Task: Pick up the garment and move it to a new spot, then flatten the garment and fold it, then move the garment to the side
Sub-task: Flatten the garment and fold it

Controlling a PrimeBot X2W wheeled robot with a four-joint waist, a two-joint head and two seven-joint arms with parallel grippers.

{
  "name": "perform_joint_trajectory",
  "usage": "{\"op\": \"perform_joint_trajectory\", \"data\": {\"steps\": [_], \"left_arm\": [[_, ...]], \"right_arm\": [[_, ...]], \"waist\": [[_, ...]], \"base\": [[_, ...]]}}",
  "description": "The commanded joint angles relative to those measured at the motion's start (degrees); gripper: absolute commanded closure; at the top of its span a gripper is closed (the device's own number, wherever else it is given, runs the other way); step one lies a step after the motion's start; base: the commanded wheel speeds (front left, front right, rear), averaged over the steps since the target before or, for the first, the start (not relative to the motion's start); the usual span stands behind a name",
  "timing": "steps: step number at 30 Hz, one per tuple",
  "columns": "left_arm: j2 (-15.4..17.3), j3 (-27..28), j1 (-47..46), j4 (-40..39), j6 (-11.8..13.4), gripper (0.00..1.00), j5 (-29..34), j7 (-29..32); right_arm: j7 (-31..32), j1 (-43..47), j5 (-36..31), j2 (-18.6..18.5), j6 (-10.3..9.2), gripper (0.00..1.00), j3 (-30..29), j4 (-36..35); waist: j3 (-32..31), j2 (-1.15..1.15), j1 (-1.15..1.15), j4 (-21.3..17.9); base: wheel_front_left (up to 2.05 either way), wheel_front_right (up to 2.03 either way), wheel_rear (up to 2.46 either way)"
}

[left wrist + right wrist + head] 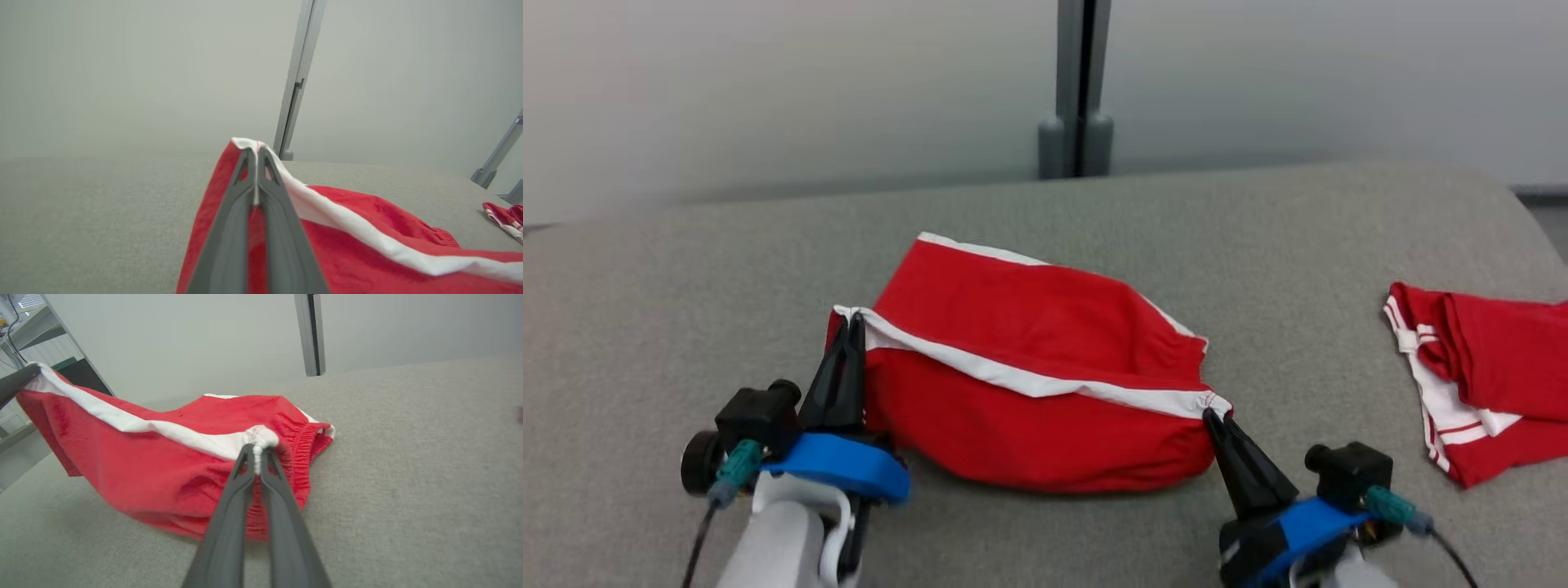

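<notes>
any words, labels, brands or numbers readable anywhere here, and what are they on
No text can be read in any view.
The red garment: plain red with white trim, no print or tag showing.
The second garment at the right: white stripes, no lettering.
The left gripper and right gripper: blue and black parts, no markings visible.

support: we are looking at a grey fabric-covered surface [686,269] | middle: red shorts with white trim [1029,367] are partly resting on it | right: second red-and-white garment [1494,367] is lying folded

Grey cloth-covered table [1045,212]. Far side: pale grey wall [768,82], grey upright post [1080,82] at centre. Light even, soft shadows.
</notes>
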Motion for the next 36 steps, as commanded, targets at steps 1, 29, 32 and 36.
{"op": "perform_joint_trajectory", "data": {"steps": [1,29,32,36], "left_arm": [[1.08,-0.5,-4.66,1.62,-0.45,1.0,1.04,-0.13],[9.21,-8.9,-41.33,32.54,-1.26,0.0,-5.19,0.04],[8.36,-8.74,-40.08,34.47,-1.08,0.0,-5.36,-0.14],[6.81,-7.85,-36.45,35.44,-0.68,0.0,-6.17,-0.14]], "right_arm": [[-0.21,-3.64,0.37,0.34,0.02,1.0,0.31,0.59],[-0.2,-25.85,7.73,2.36,0.01,0.0,2.95,7.95],[-0.19,-24.86,6.35,2.35,0.01,0.0,2.16,7.95],[-0.19,-22.27,4.07,2.35,0.01,0.0,-0.73,7.59]], "waist": [[2.53,0.0,-0.01,-0.36],[20.52,0.0,-0.01,-8.67],[19.96,0.0,-0.01,-8.31],[18.37,0.0,-0.01,-7.28]], "base": [[0.0,0.0,0.0],[0.0,0.0,0.0],[0.0,0.0,0.0],[0.0,0.0,0.0]]}}
